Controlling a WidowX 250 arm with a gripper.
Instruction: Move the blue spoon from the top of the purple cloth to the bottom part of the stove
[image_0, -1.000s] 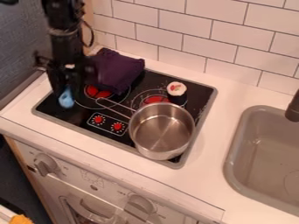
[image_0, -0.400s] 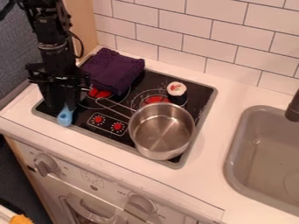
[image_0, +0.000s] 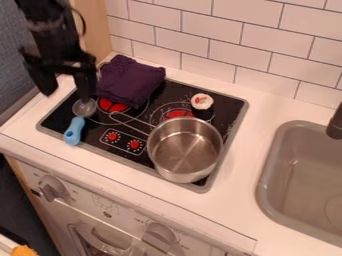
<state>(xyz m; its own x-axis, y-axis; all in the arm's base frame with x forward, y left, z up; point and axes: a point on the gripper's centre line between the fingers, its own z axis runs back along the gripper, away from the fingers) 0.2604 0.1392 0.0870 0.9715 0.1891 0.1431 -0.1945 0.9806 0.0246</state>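
Spoon (image_0: 74, 131) lies on the stove (image_0: 227, 105) at nine o'clock, clear of the purple cloth (image_0: 130, 81). Empty pincer (image_0: 67, 95), fingers wide apart, hangs toward eleven. Placing looks finished; next, withdraw without nudging.

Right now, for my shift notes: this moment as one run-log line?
gripper: open; blue spoon: on stove, front left; purple cloth: back left; metal pot: front right
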